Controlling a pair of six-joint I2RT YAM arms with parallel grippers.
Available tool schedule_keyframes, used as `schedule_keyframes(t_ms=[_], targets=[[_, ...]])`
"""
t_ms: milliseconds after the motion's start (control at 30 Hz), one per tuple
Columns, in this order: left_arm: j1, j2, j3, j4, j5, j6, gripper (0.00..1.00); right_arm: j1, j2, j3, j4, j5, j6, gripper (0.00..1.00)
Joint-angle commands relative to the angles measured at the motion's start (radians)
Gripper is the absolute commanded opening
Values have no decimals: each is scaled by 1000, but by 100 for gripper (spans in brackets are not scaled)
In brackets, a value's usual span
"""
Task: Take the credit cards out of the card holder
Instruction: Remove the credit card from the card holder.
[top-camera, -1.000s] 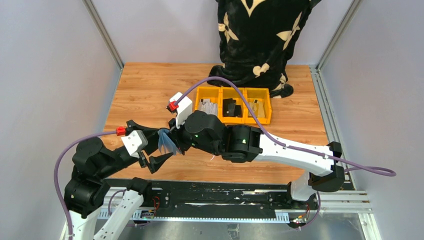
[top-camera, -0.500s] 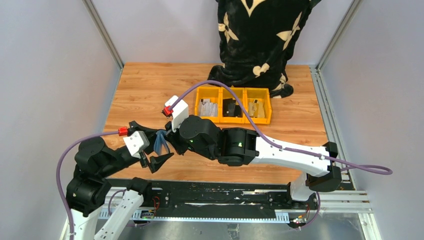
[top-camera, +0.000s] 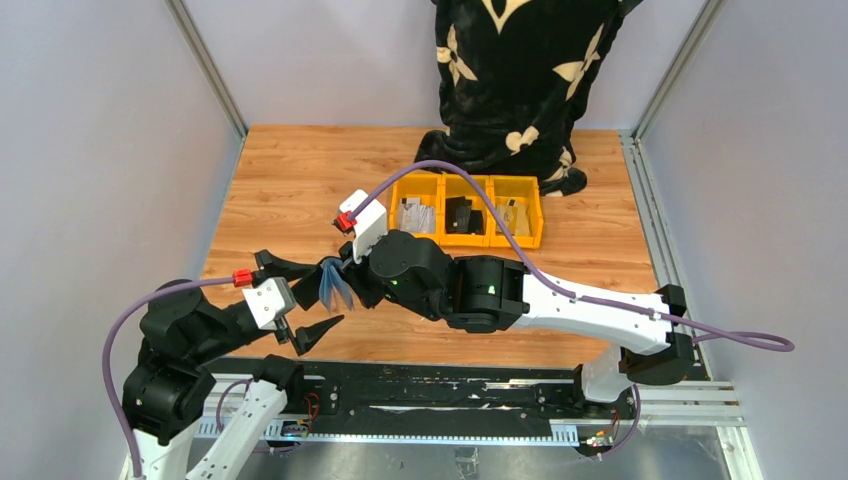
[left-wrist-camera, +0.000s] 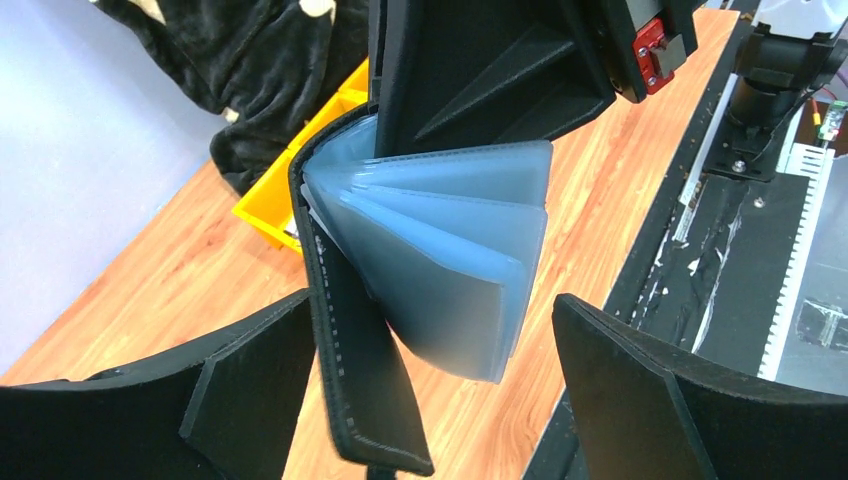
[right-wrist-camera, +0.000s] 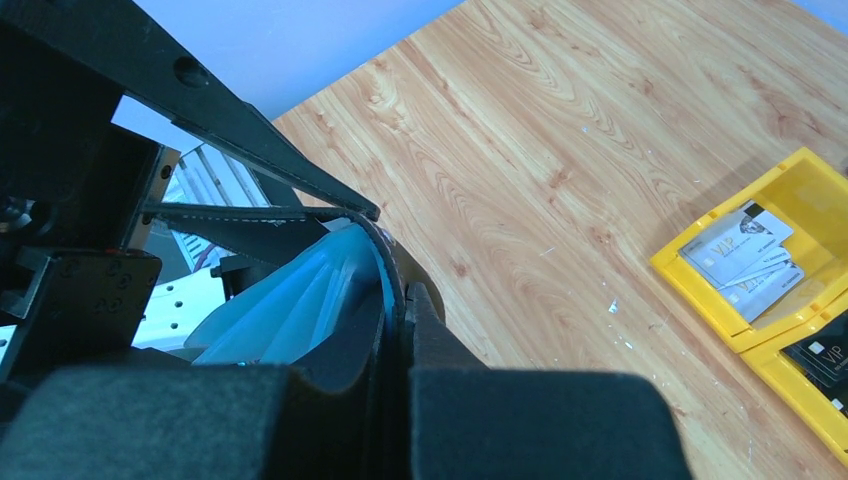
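The black card holder (top-camera: 333, 284) hangs open in the air above the table's near left part. Its grey-blue sleeves (left-wrist-camera: 450, 255) fan out from the black cover (left-wrist-camera: 355, 370). My right gripper (top-camera: 356, 274) is shut on the cover's spine edge (right-wrist-camera: 392, 285), as the right wrist view (right-wrist-camera: 407, 330) shows. My left gripper (top-camera: 303, 300) is open, with one finger on each side of the holder (left-wrist-camera: 430, 345), touching nothing. I cannot tell whether credit cards are inside the sleeves (right-wrist-camera: 300, 300).
Three yellow bins (top-camera: 466, 182) stand in a row at the back centre. The left bin (right-wrist-camera: 700, 285) holds pale printed cards (right-wrist-camera: 742, 255); the middle one holds dark items and the right one pale items. A black patterned cloth (top-camera: 520, 80) lies behind them. The left fingers (right-wrist-camera: 250, 140) are close to the right wrist.
My left arm has barely moved, still open around the holder. My right gripper has barely moved the holder.
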Motion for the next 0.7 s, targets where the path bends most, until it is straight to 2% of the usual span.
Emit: schedule_keyframes(t_ms=[0, 133, 333, 533, 667], targets=[[-1, 11, 23, -15, 17, 18, 95, 14, -35, -13, 21, 18, -6, 0], [-1, 4, 6, 43, 3, -48, 97, 14, -31, -11, 22, 22, -2, 0], [0, 20, -38, 56, 119, -123, 100, 14, 4, 29, 5, 35, 0, 0], [-1, 4, -55, 64, 6, -56, 98, 14, 19, 45, -3, 33, 2, 0], [-1, -6, -69, 112, -50, -77, 95, 14, 22, 47, -1, 33, 1, 0]])
